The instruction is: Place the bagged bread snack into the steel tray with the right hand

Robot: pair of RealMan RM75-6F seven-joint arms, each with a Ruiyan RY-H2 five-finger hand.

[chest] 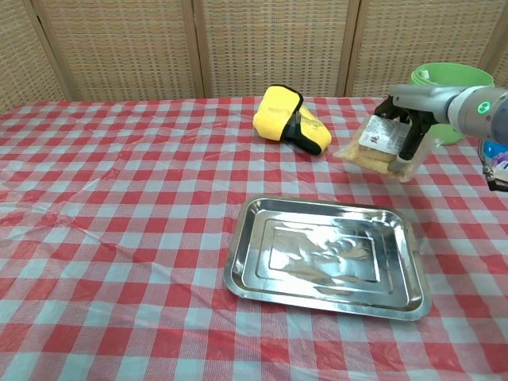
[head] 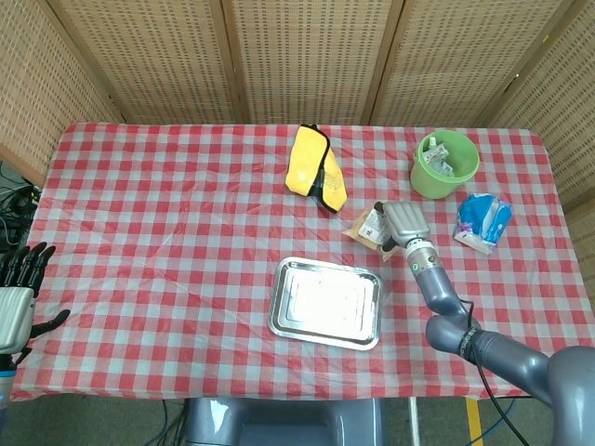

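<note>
The bagged bread snack [head: 365, 228] [chest: 375, 149] is a clear bag of tan bread with a white label. My right hand [head: 403, 223] [chest: 406, 121] grips it from the right side and holds it a little above the cloth, just behind the far right corner of the steel tray [head: 326, 303] [chest: 327, 255]. The tray is shiny, rectangular and has nothing in it, near the table's front middle. My left hand [head: 19, 283] hangs open off the table's left edge, seen only in the head view.
A yellow and black pouch [head: 315, 168] [chest: 290, 118] lies behind the tray. A green bucket [head: 444, 163] [chest: 449, 87] with small items stands at the back right, and a blue and white packet [head: 482, 222] lies near the right edge. Red checked cloth covers the table.
</note>
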